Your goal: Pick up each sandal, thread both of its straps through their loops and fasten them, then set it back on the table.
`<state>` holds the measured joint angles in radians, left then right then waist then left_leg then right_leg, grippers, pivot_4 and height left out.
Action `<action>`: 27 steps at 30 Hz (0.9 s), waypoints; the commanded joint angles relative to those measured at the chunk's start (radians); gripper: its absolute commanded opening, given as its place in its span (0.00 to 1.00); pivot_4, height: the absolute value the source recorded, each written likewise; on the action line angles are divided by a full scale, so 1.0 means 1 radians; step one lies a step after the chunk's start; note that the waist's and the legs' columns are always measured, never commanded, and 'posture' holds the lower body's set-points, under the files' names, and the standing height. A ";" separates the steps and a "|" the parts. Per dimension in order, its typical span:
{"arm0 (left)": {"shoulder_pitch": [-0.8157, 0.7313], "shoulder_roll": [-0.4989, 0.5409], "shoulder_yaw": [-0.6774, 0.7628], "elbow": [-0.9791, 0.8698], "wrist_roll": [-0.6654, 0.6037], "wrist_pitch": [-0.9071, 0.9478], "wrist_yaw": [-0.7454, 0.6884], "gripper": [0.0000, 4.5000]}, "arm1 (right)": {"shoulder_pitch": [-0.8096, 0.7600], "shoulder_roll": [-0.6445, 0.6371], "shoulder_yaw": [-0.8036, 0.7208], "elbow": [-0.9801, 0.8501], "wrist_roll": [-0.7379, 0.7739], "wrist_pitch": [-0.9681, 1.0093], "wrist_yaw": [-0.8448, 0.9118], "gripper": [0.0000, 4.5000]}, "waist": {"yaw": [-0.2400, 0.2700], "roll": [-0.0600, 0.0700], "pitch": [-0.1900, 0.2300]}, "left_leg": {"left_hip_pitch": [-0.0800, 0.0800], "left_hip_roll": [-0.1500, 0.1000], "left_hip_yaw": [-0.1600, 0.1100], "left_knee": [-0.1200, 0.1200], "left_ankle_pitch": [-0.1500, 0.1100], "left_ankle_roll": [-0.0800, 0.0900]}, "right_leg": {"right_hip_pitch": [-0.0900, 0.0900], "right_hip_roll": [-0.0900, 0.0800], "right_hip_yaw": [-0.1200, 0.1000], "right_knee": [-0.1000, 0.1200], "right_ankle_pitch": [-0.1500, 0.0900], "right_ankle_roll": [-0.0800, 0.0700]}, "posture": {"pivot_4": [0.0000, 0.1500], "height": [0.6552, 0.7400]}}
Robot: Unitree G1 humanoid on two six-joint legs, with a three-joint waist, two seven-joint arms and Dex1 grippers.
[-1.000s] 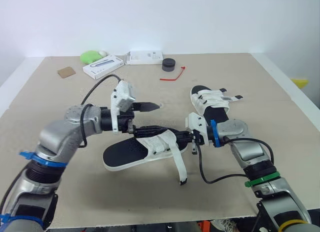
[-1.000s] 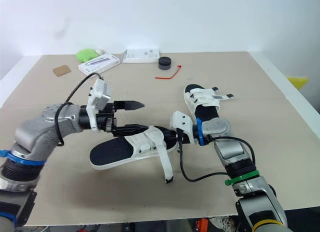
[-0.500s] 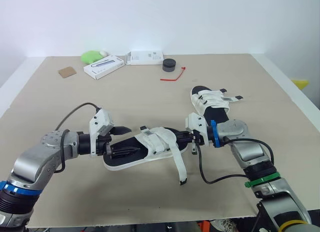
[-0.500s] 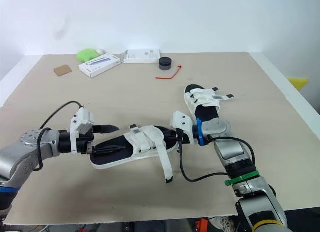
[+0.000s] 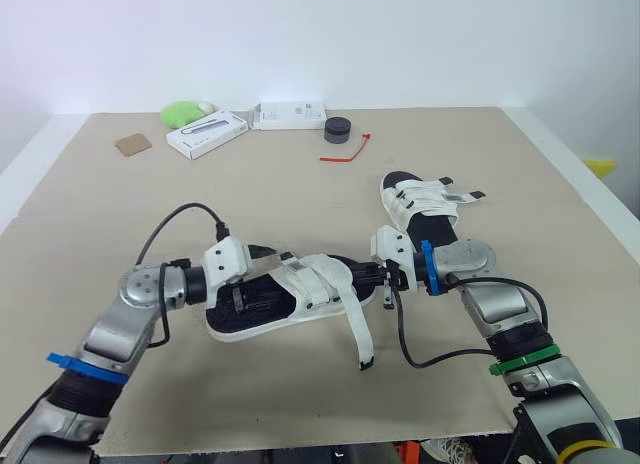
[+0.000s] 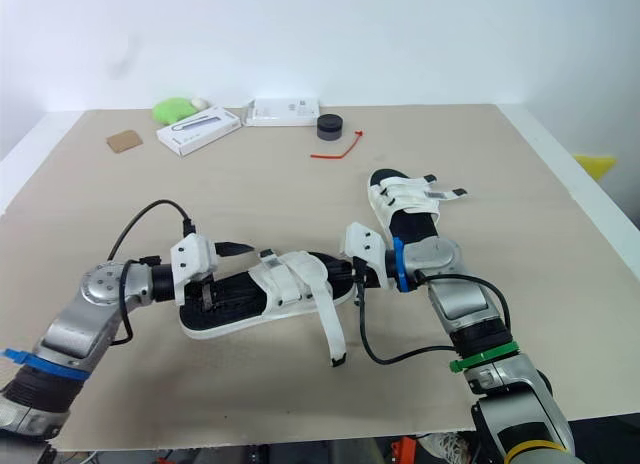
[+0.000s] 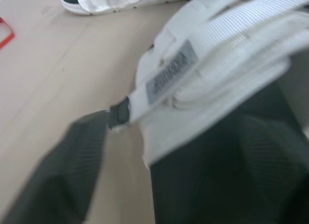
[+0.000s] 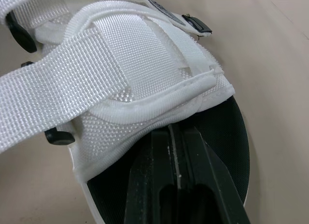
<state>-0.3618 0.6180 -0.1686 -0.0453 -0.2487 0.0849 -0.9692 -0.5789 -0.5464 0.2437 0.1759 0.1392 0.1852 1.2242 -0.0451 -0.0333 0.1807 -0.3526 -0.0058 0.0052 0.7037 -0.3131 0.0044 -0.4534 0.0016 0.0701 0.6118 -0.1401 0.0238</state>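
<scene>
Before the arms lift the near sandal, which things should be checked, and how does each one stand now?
1. The near sandal lies flat on the table: ok.
2. The left gripper is at one end of it, fingers open: ok.
3. The right gripper has a hold on it: cannot tell; its fingers lie shut over the footbed.
4. The long strap is threaded: not ok, it trails loose on the table.
5. The far sandal is apart from the right arm: cannot tell.
</scene>
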 commanded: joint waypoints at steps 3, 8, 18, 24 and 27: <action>-0.072 -0.045 -0.010 0.090 0.054 -0.094 -0.004 0.34 | 0.013 -0.014 0.006 -0.027 -0.002 0.004 0.006 0.00 | 0.000 0.000 0.000 | 0.000 0.000 0.000 0.000 0.000 0.000 | 0.000 0.000 0.000 0.000 0.000 0.000 | 1.00 1.00; -0.136 -0.078 -0.017 0.218 0.105 -0.190 -0.001 0.01 | 0.013 -0.018 0.003 -0.034 0.000 0.009 0.003 0.00 | 0.000 0.000 0.000 | 0.000 -0.001 0.000 0.000 0.000 0.001 | 0.000 -0.001 0.001 0.000 0.001 0.001 | 1.00 1.00; -0.215 -0.160 -0.026 0.324 0.163 -0.283 0.032 0.01 | -0.005 -0.015 -0.019 -0.035 0.014 0.038 -0.018 0.00 | 0.001 0.000 0.000 | -0.001 -0.001 0.000 0.000 0.000 0.001 | 0.000 -0.001 0.001 0.000 0.002 0.001 | 1.00 1.00; -0.183 -0.154 -0.009 0.273 0.162 -0.251 0.053 0.01 | -0.050 -0.023 -0.040 0.023 0.013 0.023 -0.022 0.00 | 0.000 0.000 0.000 | -0.001 -0.001 0.000 0.001 0.000 0.001 | 0.000 -0.001 0.001 0.000 0.002 0.002 | 1.00 1.00; -0.167 -0.142 -0.006 0.260 0.166 -0.241 0.058 0.01 | -0.057 -0.019 -0.037 0.032 0.016 0.021 -0.023 0.00 | 0.000 0.000 0.000 | -0.001 -0.001 0.000 0.000 0.000 0.001 | 0.000 -0.001 0.001 -0.001 0.002 0.002 | 1.00 1.00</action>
<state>-0.5264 0.4639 -0.1972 0.2560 -0.0835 -0.1525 -0.9199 -0.6132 -0.5615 0.2301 0.2199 0.1489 0.2163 1.2087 -0.0451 -0.0334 0.1807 -0.3538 -0.0066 0.0051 0.7040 -0.3128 0.0054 -0.4538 0.0005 0.0714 0.6113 -0.1382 0.0254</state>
